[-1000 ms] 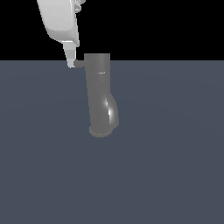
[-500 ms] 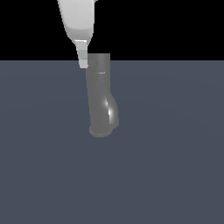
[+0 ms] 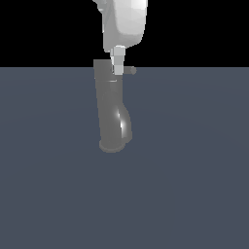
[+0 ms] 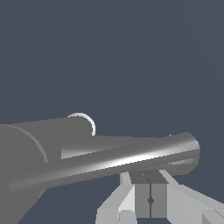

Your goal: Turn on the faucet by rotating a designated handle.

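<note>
With its fingers pressed together and gripping nothing, the gripper (image 3: pixel 118 69) bears against the handle (image 3: pixel 130 71) projecting sideways from the top of the faucet (image 3: pixel 111 104), so the thin tip may slide off the rod's round, shiny surface mid-push.

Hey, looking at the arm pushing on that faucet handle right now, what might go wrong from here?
1. The pincer touches the handle well out toward its free end, so leverage looks fair, but it may stall.
2. In the wrist view the fingers appear closed beside the handle, not around it, so they may slide off.
</note>
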### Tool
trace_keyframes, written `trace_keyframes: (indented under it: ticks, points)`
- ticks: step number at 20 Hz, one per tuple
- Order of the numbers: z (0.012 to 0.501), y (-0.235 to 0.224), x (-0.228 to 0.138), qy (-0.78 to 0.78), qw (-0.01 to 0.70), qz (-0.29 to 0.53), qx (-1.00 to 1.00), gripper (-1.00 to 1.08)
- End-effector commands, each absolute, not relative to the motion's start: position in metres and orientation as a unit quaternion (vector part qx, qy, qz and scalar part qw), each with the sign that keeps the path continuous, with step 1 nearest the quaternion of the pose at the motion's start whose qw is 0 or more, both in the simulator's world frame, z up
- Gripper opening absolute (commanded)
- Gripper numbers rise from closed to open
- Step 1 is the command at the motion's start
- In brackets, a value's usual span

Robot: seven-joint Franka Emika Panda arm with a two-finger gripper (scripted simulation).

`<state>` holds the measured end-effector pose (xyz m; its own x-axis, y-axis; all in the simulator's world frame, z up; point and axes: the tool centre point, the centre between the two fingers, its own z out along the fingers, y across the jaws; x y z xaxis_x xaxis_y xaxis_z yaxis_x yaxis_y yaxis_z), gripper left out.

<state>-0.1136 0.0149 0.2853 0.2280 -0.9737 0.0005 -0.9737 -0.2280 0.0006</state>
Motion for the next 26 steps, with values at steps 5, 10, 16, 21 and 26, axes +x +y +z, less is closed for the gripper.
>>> trace_keyframes:
  ticks: [5, 10, 16, 21, 26]
  points:
    - [0.285, -0.031, -0.105, -0.632, 0.0, 0.0, 0.775, -1.0]
    - [0.285, -0.021, -0.098, -0.621, 0.0, 0.0, 0.784, -1.0]
    - [0.285, -0.033, -0.081, -0.623, 0.0, 0.0, 0.782, -1.0]
    - [0.285, -0.043, -0.068, -0.624, 0.0, 0.0, 0.781, -1.0]
    - [0.285, -0.053, -0.054, -0.626, 0.0, 0.0, 0.78, -1.0]
